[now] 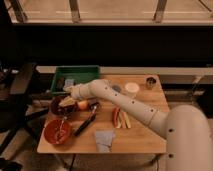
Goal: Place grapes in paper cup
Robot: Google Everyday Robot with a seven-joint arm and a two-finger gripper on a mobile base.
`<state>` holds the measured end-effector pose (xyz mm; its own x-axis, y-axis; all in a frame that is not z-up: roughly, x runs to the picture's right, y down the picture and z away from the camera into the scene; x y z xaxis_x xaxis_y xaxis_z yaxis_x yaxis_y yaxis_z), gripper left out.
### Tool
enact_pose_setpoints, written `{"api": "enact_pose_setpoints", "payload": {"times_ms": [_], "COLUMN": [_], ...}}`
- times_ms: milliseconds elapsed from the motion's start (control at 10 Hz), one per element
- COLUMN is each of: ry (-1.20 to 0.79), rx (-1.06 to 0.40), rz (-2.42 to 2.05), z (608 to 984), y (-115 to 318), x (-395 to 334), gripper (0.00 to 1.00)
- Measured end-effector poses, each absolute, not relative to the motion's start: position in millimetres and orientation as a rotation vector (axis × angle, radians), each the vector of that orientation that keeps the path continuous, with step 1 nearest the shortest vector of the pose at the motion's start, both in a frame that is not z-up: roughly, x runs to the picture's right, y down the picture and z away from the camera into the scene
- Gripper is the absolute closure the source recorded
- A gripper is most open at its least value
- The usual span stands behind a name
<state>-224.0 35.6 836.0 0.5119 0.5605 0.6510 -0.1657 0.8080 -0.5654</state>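
Note:
The grapes show as a dark reddish-purple cluster at the left side of the wooden table, in front of the green tray. My gripper is at the end of the white arm, right over the grapes. The paper cup is a white round cup standing at the back middle of the table, well to the right of the gripper. An orange round fruit lies just right of the gripper.
A green tray stands at the back left. A red bowl with a utensil is at the front left. Black tongs, red and yellow strips, a grey cloth and a small metal cup also lie on the table.

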Motion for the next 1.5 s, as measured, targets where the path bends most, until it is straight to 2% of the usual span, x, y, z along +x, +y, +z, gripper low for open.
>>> {"api": "enact_pose_setpoints", "payload": {"times_ms": [800, 1500], "ry": [-0.940, -0.942], "rx": [-0.589, -0.576], "rz": [0.405, 0.398], "z": [852.3, 857.4], "y": [59.9, 63.5], "x": [-237.7, -241.6], "gripper": [0.35, 0.35]}}
